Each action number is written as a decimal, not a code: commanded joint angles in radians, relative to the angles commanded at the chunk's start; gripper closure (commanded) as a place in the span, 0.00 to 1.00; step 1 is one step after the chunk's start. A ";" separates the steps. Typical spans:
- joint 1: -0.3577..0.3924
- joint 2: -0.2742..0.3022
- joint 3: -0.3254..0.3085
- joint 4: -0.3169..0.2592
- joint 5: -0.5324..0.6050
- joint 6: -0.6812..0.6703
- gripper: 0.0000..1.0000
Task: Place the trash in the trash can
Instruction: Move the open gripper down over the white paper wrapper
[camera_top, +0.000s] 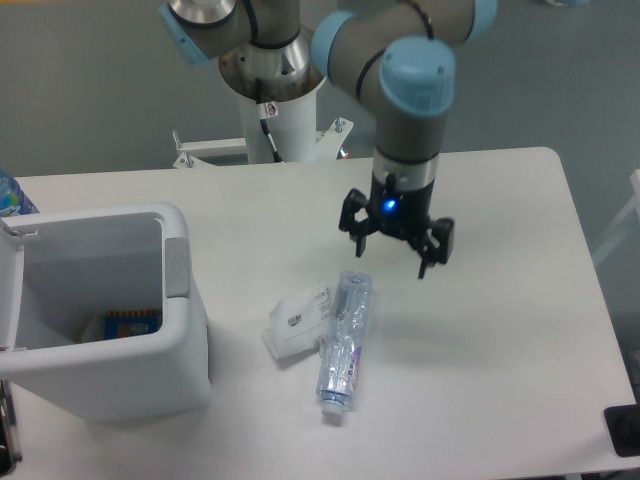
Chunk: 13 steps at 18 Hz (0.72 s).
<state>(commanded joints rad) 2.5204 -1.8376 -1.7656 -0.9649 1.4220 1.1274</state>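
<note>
1. Jaws spread wide and hold nothing; the gripper (391, 248) hangs above the table (500, 330), fingers pointing down, a blue light lit on its body.
2. Gripper sits just beyond the bottle's far end, not touching it.
3. Crushed bottle (343, 334) lies flat near the table's middle, long axis running almost front to back, white cap toward the front edge, base toward the rear.
4. Packet (297, 319) lies flat, touching the bottle's left side.
5. Trash can (95, 315) stands at the front-left corner, mouth open upward, a coloured item visible inside.
6. Bare tabletop lies to the right of the bottle up to the right edge.
</note>
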 joint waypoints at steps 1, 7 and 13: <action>-0.011 -0.006 -0.003 0.000 -0.003 0.005 0.00; -0.049 -0.031 -0.058 0.003 -0.075 -0.001 0.00; -0.123 -0.061 -0.086 0.015 -0.074 -0.024 0.00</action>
<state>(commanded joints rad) 2.3977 -1.8991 -1.8515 -0.9496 1.3484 1.1030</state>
